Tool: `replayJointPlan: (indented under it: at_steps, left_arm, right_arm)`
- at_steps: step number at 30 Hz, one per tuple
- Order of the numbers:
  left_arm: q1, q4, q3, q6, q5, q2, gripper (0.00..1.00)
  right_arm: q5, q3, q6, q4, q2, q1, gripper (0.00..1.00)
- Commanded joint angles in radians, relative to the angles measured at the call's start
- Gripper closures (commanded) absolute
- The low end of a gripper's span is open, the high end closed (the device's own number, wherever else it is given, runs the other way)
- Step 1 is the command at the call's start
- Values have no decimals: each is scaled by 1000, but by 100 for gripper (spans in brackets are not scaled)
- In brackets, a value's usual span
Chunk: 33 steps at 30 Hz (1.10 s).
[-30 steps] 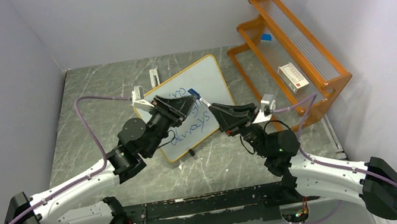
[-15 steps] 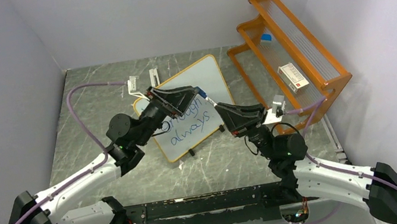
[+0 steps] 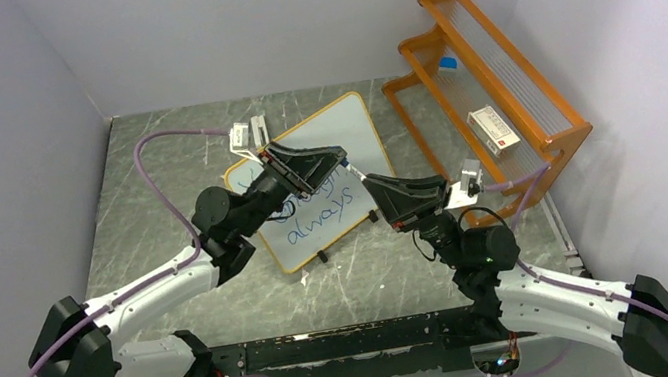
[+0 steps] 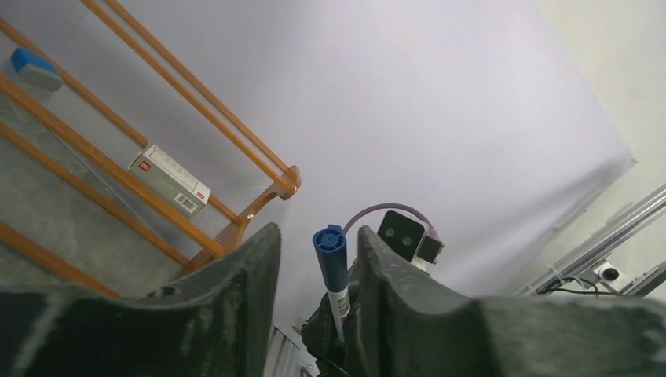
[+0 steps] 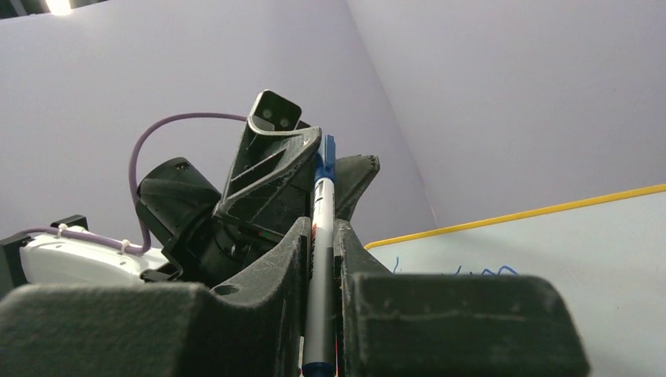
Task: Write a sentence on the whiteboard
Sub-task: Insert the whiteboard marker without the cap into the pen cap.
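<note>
The rectangular whiteboard point(image 3: 357, 132), white with rounded corners and a thin tan-orange frame, lies flat on the grey marbled desk point(image 3: 161, 206). It sits around the desk's middle, turned at an angle, with one corner reaching toward the far edge. Blue handwriting runs across it; I can read "always" on the lower line, while my left arm hides most of the line above.

My right fingers point(image 3: 372, 184) are clamped on a white marker pen point(image 5: 318, 236) with a blue cap. They hold its barrel, and the capped end sticks out past the tips. They hang over the whiteboard's right-hand edge.

My left fingers point(image 3: 333, 158) come in from the other side, above the whiteboard's far half, and meet the right ones tip to tip. They stand apart, one on each side of the marker pen's blue cap. In the left wrist view a gap shows on both sides of the cap, so they are not gripping it. I cannot tell how high either set of fingers is above the whiteboard's surface.

The orange wooden rack point(image 3: 504, 70) stands along the desk's right edge, near the far right corner and apart from the whiteboard. It carries a small white box point(image 3: 493, 130) and a blue-topped block point(image 3: 447, 63).
</note>
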Motion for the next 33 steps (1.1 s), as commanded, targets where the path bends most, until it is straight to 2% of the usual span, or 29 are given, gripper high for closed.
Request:
replayJointPlan:
  at_steps: [1,6,15,33]
  left_arm:
    - [8,106,25,-20,31,5,63]
    - [7,153,-9,-58,21,16,94]
    - [-14,326,-96,-136,31,59,95]
    - [-216,253,-128,23,-16,65,95]
  right_arm:
    - [-5,5,12,16,5,4,100]
    - [-8,8,22,34,23,4,100]
    - [9,25,32,69,53,3,100]
    - [-8,107,13,27,97,3,100]
